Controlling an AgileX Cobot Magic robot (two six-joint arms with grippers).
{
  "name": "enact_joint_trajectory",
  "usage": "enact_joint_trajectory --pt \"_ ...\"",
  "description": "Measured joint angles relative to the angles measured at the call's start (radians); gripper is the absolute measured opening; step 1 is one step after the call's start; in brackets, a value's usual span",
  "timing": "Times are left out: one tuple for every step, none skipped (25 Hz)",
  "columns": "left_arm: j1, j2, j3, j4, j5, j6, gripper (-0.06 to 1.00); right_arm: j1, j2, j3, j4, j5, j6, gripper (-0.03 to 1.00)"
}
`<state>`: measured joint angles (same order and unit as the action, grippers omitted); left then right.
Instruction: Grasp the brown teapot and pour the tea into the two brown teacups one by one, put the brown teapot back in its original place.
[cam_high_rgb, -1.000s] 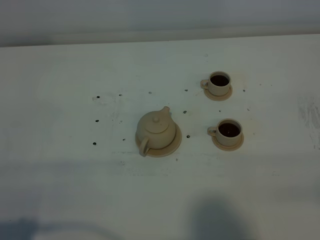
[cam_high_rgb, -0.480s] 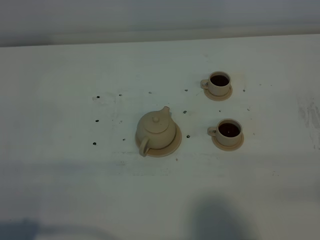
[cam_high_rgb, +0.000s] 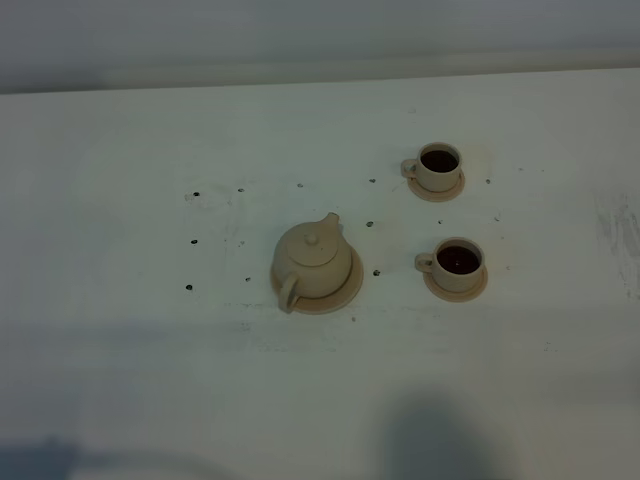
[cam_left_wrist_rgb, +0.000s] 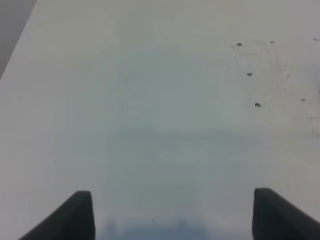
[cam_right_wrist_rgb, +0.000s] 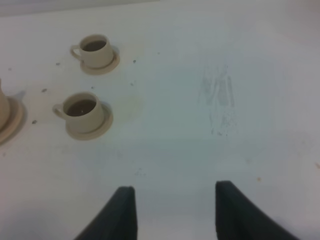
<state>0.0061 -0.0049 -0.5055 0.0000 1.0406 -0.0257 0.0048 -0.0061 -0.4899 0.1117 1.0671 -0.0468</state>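
Note:
The brown teapot (cam_high_rgb: 312, 262) stands upright with its lid on, resting on its wide saucer (cam_high_rgb: 352, 290) at mid-table, spout toward the far right. The two brown teacups, far (cam_high_rgb: 438, 166) and near (cam_high_rgb: 459, 264), sit on small saucers to its right, both holding dark tea. In the right wrist view both cups appear, the far one (cam_right_wrist_rgb: 95, 50) and the near one (cam_right_wrist_rgb: 82, 112), well ahead of my right gripper (cam_right_wrist_rgb: 175, 210), which is open and empty. My left gripper (cam_left_wrist_rgb: 172, 220) is wide open over bare table, holding nothing. Neither gripper appears in the exterior view.
The white table (cam_high_rgb: 150, 380) bears several small dark specks (cam_high_rgb: 194, 241) left of the teapot and faint scuff marks (cam_right_wrist_rgb: 220, 100) on its right side. Its far edge (cam_high_rgb: 300, 80) meets a grey wall. Arm shadows darken the front edge.
Teapot and cups have stayed put. Only the dim shadow at the front left edge has shifted slightly.

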Motion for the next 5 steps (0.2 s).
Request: enact_joint_trajectory --pt "0.0 0.0 0.0 0.0 0.0 0.0 0.65 0.0 0.0 0.0 0.0 0.0 0.0 0.4" --pt "0.0 0.0 0.0 0.0 0.0 0.0 0.65 0.0 0.0 0.0 0.0 0.0 0.0 0.4" --pt "0.0 0.0 0.0 0.0 0.0 0.0 0.65 0.0 0.0 0.0 0.0 0.0 0.0 0.4" --pt "0.0 0.0 0.0 0.0 0.0 0.0 0.65 0.0 0.0 0.0 0.0 0.0 0.0 0.4" --pt "0.0 0.0 0.0 0.0 0.0 0.0 0.65 0.0 0.0 0.0 0.0 0.0 0.0 0.4"
